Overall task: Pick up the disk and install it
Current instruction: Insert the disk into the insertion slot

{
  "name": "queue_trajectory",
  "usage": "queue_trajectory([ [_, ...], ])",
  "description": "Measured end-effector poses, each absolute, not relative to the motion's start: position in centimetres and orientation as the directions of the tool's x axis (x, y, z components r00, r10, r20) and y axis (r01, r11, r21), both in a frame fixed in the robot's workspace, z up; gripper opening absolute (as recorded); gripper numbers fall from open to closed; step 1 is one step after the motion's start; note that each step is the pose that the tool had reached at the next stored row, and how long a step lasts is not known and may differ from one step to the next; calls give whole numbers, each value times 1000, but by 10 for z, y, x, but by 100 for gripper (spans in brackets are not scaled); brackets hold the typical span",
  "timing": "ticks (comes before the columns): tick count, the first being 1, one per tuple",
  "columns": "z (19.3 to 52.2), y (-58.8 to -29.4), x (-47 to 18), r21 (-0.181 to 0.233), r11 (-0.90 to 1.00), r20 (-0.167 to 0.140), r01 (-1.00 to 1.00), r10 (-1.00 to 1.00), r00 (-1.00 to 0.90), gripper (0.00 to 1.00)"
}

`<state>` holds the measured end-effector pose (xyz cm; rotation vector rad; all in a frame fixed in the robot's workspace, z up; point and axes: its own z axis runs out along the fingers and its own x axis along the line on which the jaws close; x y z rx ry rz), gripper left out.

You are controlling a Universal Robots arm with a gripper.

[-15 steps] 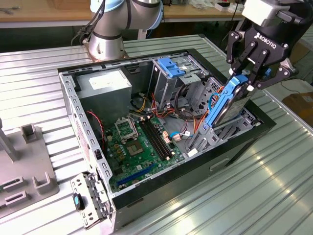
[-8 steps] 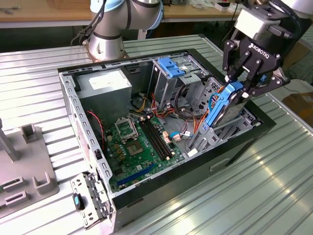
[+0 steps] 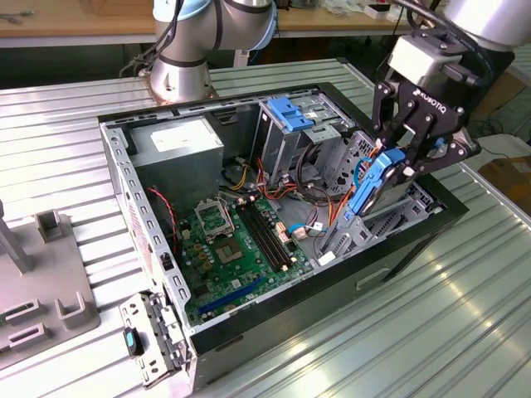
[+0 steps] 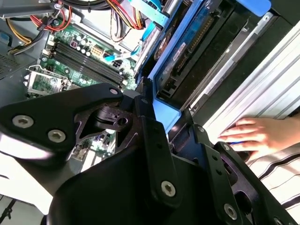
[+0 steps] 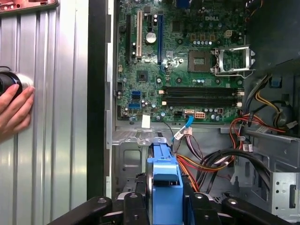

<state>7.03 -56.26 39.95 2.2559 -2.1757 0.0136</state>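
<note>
The disk [image 3: 371, 189], a dark drive framed by bright blue rails, hangs on edge and tilted over the drive bay at the exterior view's right side of the open computer case [image 3: 141, 211]. My gripper [image 3: 400, 159] is shut on the disk's upper end, one black finger on each side. In the second wrist view the disk [image 4: 190, 44] stretches away from the gripper [image 4: 165, 116] toward the case wall. In the first wrist view the blue rail of the disk [image 5: 164, 180] stands between the fingers [image 5: 136, 199], above the metal bay floor.
The motherboard [image 3: 236, 245] lies in the case's middle, with a grey power supply [image 3: 178, 145] behind it and a blue latch piece [image 3: 290, 112] on the drive cage. Red, orange and black cables [image 5: 211, 161] run beside the bay. A person's hand [image 4: 253, 136] rests on the ribbed table next to the case.
</note>
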Motion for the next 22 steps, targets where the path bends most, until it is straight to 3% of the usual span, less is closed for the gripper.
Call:
queue_trajectory([
  [9, 372, -563, 70, -1, -36, 11, -999, -999, 36, 37],
  [15, 371, -563, 70, -1, -36, 11, -999, -999, 36, 38],
  [16, 371, -563, 70, -1, -36, 11, -999, -999, 36, 44],
  [22, 371, -563, 72, -1, -36, 11, -999, -999, 36, 44],
])
